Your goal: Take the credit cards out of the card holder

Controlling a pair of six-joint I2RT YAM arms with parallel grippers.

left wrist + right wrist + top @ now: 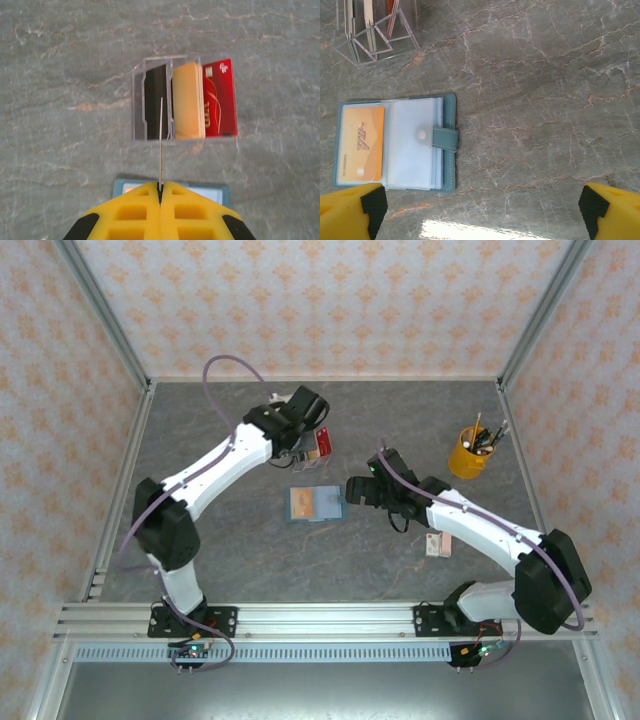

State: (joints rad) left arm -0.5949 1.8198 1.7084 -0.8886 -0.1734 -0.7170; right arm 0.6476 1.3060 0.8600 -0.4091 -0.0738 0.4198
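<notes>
Jaws of the left gripper [160, 186] clamp a thin card [160, 140] edge-on above the clear rack [136, 105]; right gripper [480, 205] stands wide open beside the open card holder [451, 150], orange card [361, 142] inside.

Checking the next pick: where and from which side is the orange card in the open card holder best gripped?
Pinch the orange card by a thin edge and slide it out flat: it lies face-up, tucked into the open card holder. Likely come from its outer side, opposite the strap; which edge is free is unclear.
</notes>
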